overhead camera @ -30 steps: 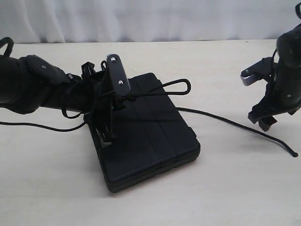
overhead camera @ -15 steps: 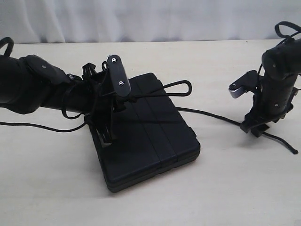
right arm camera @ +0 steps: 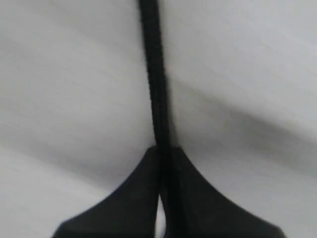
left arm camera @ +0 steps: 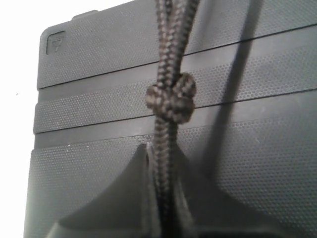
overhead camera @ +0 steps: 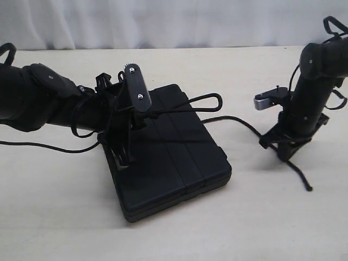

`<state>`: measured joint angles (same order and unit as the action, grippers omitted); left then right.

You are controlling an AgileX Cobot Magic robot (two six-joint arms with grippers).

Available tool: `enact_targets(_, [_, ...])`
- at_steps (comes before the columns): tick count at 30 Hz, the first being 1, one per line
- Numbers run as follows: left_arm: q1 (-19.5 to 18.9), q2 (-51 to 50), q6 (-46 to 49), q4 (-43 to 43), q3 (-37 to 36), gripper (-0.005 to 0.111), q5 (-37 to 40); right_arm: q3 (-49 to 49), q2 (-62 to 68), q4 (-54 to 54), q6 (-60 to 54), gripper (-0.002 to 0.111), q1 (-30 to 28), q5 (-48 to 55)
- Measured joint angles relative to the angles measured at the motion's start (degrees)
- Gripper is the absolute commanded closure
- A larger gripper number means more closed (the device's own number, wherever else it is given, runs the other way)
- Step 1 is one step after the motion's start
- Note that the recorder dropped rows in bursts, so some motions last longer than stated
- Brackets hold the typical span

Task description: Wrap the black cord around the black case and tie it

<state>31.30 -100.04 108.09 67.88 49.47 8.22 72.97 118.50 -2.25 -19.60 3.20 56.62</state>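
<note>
The black case (overhead camera: 174, 157) lies flat in the middle of the table. My left gripper (overhead camera: 140, 117) hovers over its far left part, shut on the black cord (overhead camera: 206, 100), which forms a loop past the case's far edge. In the left wrist view the cord's knot (left arm camera: 171, 96) sits just beyond the shut left gripper (left arm camera: 166, 198), over the textured case (left arm camera: 89, 124). The cord runs off the case's right side across the table to my right gripper (overhead camera: 286, 154), which is shut on it low over the table. Its loose tail (overhead camera: 304, 182) trails behind. The right wrist view shows the cord (right arm camera: 156, 74) pinched in the right gripper (right arm camera: 166, 163).
A thin black cable (overhead camera: 43, 145) from the left arm lies on the table at the left. A white curtain (overhead camera: 163, 22) closes the back. The beige tabletop (overhead camera: 261, 217) extends in front of and beside the case.
My right gripper moved left and down to the cord on the table and shut on it, dragging the tail leftward. The left gripper and case stayed still.
</note>
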Motion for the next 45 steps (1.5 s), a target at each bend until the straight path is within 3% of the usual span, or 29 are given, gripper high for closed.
enact_targets(4, [0.00,0.00,0.59,-0.11,0.00,0.107,1.69,0.50,-1.51,-13.06,-1.89,0.104,-0.21,-1.16])
enact_targets(15, [0.00,0.00,2.84,-0.11,0.00,0.107,4.56,0.74,-9.95,-35.80,-7.00,0.104,-0.44,-4.49])
enact_targets(20, [0.29,0.00,8.21,0.68,0.00,0.107,10.09,-1.73,-9.95,-45.55,-6.93,0.104,-1.97,-7.27])
enact_targets(24, [4.85,0.00,12.87,0.52,0.00,0.107,-4.83,-1.73,-9.95,-52.12,-9.72,0.104,-3.02,-4.81])
enact_targets(28, [8.62,-0.11,12.87,-3.25,0.00,0.107,-14.60,-1.73,-9.95,-54.73,-10.32,0.104,-3.02,-3.27])
enact_targets(40, [9.28,-2.10,12.87,-7.70,0.00,0.107,-17.53,-1.08,-9.95,-55.86,-11.04,0.104,-3.02,0.12])
enact_targets(45, [9.28,-4.05,9.57,-10.05,0.00,0.107,-22.77,-0.97,-9.95,-55.82,-11.50,0.104,-3.02,2.13])
